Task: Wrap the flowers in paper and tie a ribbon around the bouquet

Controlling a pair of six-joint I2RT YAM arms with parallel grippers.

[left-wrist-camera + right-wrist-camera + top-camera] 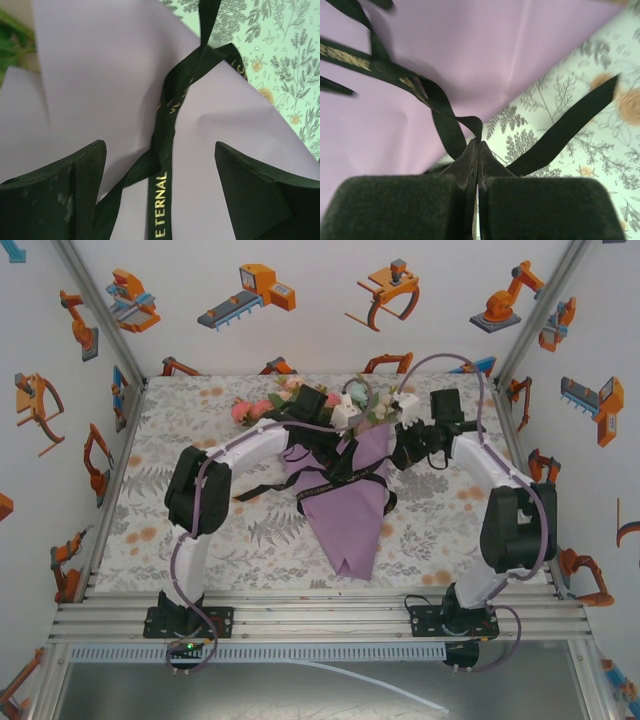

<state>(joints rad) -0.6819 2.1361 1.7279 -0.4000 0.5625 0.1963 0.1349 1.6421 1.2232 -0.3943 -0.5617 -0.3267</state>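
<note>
The bouquet lies mid-table with its purple paper (350, 525) cone pointing toward the arm bases. Its pink and cream flowers (262, 408) fan out at the far end. The black ribbon (325, 483) crosses the cone, and one tail trails left over the table. My left gripper (160, 146) hovers open just above the paper (100, 75). The lettered ribbon (161, 200) runs loose between its fingers (90, 165). My right gripper (477, 141) is shut on the ribbon (447, 132) beside the cone's edge. A free tail (565, 127) slants right over the table. Seen from above, the left gripper (318, 452) is over the cone and the right gripper (395, 460) just off its right edge.
The floral tablecloth (200, 420) covers the table, walled on three sides by white panels (320, 300) with robot pictures. An aluminium rail (320, 615) with both arm bases runs along the near edge. Purple-grey cables (190, 560) loop along both arms.
</note>
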